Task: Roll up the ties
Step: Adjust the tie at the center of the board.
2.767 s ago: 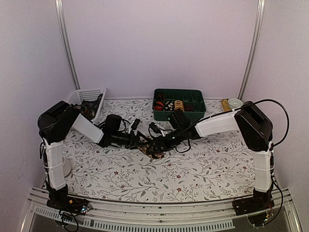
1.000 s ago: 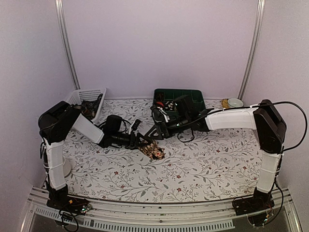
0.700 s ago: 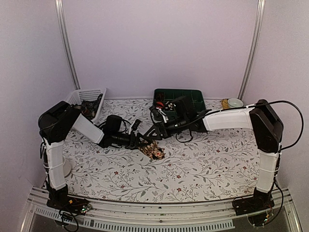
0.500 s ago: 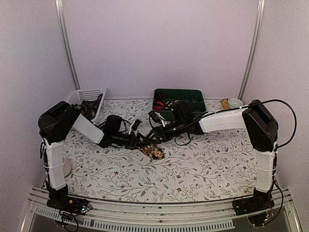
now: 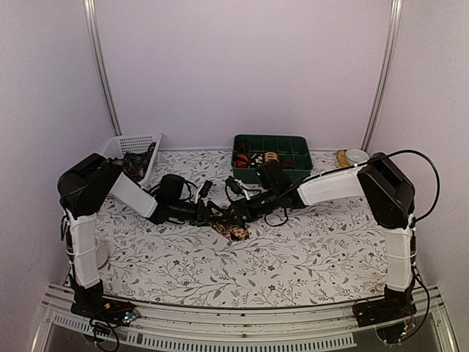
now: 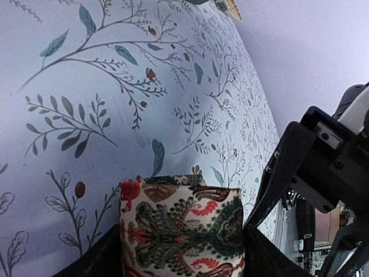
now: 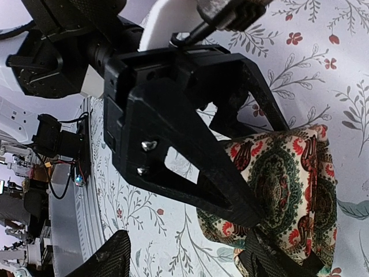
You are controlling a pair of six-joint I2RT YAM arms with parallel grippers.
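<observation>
- From above, we see both arms stretched toward the middle of the floral table (image 5: 308,257), where the left gripper (image 5: 214,213) and right gripper (image 5: 236,213) nearly meet.
- The rolled tie (image 5: 233,232), dark with a reddish-cream print, lies on the cloth just in front of the two grippers.
- At the back stands a green tray (image 5: 297,168) with more rolled ties (image 5: 253,158) in its left compartments. A white basket (image 5: 135,141) sits in the back left corner.
- In the left wrist view, the rolled tie (image 6: 181,231) fills the gap between the left fingers (image 6: 262,254). Each side of the fabric meets a finger, so we read this gripper as clamped on the tie.
- Black hardware of the right arm (image 6: 323,167) looms at the right edge of that view.
- In the right wrist view, the right fingers (image 7: 112,259) are spread wide, with only tabletop and the tie's lower corner between them.
- The same view shows the left gripper's black frame straddling the rolled tie (image 7: 282,184), with one finger across its near edge.
</observation>
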